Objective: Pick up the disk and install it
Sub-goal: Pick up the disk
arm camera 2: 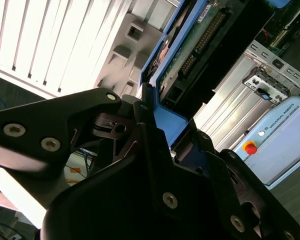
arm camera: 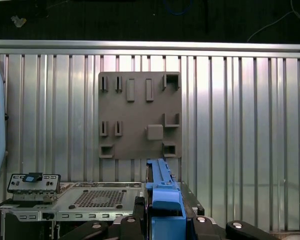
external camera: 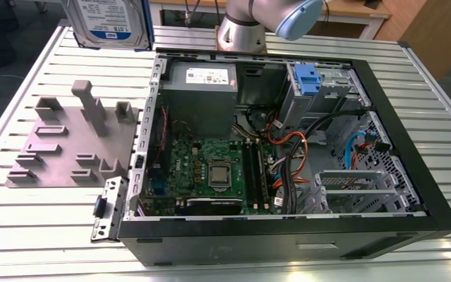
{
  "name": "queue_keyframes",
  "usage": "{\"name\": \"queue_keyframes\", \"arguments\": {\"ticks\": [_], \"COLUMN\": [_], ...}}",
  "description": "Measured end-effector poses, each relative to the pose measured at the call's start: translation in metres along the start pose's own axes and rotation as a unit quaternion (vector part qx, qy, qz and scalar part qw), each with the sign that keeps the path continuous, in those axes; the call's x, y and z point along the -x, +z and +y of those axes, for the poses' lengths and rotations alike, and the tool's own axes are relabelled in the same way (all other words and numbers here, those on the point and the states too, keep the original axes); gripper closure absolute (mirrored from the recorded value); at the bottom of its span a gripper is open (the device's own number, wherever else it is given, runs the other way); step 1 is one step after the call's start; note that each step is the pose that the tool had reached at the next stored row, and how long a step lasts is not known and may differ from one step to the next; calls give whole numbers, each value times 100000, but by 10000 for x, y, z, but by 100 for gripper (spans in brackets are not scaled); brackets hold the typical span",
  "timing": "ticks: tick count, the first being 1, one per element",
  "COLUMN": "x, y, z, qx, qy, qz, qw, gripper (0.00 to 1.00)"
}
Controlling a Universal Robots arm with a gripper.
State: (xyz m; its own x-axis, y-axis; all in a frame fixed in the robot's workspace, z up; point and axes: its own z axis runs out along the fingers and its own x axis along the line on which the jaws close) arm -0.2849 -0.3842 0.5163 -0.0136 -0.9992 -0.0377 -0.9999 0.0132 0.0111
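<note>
My gripper (arm camera: 166, 221) is clamped narrow on the disk (arm camera: 162, 186), the black fingers (arm camera 2: 140, 112) pinching its blue rail edge-on in both wrist views, so the pick is done: the disk (external camera: 106, 23) hangs label-out, clear of the table (external camera: 22, 226). Installing is all that's left. Below me lies the grey fixture plate (external camera: 69, 147), its slots bare, and just beside it the open case (external camera: 288, 242). The drive cage (external camera: 323, 91) with its blue latch (external camera: 307, 79) sits in the case's far corner toward the exterior view's right, well apart from the disk. I judge the air above the case open; nearer the cage it tightens, with the power supply (external camera: 200, 94) close by, cables (external camera: 288, 138) bunched in front and the case rim behind.
</note>
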Motion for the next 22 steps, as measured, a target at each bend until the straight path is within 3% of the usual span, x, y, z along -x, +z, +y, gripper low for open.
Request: {"name": "queue_keyframes", "arguments": {"ticks": [22], "x": [1], "y": [0], "z": [-54], "qx": [-3], "qy": [-5], "qz": [0], "qw": [100000], "gripper": [64]}}
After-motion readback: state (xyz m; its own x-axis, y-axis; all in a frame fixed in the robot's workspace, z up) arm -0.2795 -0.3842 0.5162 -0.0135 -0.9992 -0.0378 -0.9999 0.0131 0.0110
